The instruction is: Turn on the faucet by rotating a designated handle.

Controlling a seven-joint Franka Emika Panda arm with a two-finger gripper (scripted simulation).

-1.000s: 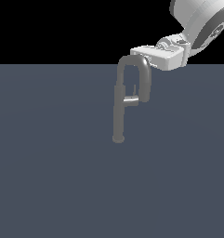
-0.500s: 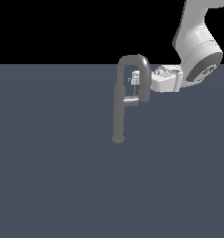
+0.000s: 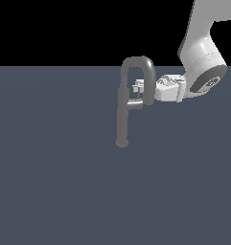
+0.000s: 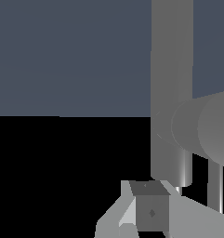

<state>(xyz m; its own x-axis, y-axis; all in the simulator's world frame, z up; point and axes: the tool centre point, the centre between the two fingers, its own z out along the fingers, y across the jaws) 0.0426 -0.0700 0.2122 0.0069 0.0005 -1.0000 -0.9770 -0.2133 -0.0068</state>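
The faucet (image 3: 122,112) is a tall, dull-grey metal tube that stands upright on a small round base on the flat grey-blue floor (image 3: 54,182). Its top bends over in a thick upside-down U, and the open end of that spout hangs down beside the stem, on the exterior view's right of it. The handle (image 3: 134,103) is a thin upright lever on top of a short, brighter silver bar that juts sideways from the stem about halfway up, toward the spout's hanging end.

The gripper (image 3: 137,89) sits just above the handle's bar, between the stem and the spout's end, with the white arm (image 3: 202,52) stretching away on the far side of the spout. Whether the jaws are open or closed cannot be told from either view. In the wrist view the faucet (image 4: 171,88) takes up only the right part of the frame, close up.
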